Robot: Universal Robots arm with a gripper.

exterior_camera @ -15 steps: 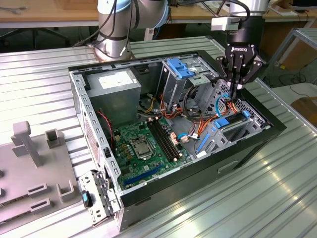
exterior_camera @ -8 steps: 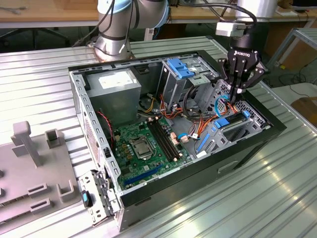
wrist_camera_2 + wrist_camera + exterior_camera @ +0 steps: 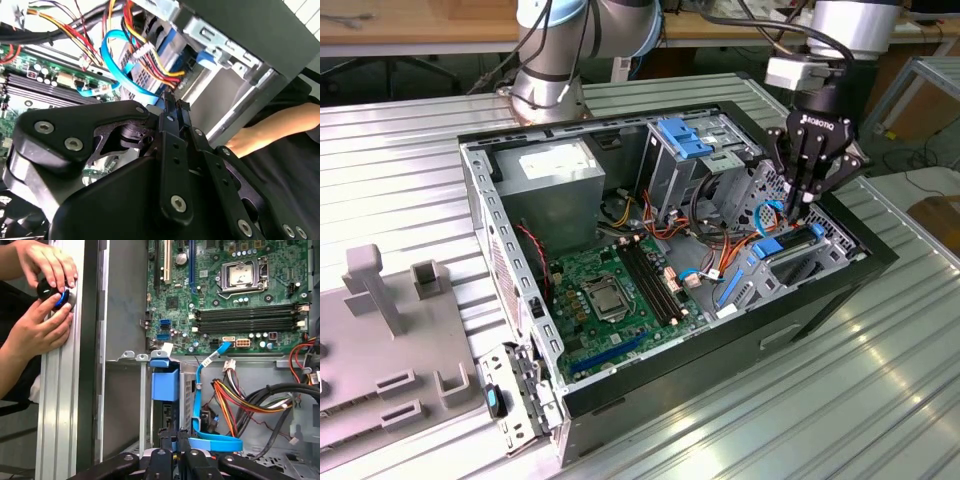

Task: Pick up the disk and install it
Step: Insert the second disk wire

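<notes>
Pincer [image 3: 798,207] fingers pressed together, tips at blue-framed disk [image 3: 782,243] inside computer case [image 3: 650,385].

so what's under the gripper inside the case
Under the gripper: a blue carrier frame in a metal bay, blue and coloured cables beside it. The disk itself is covered.
</notes>
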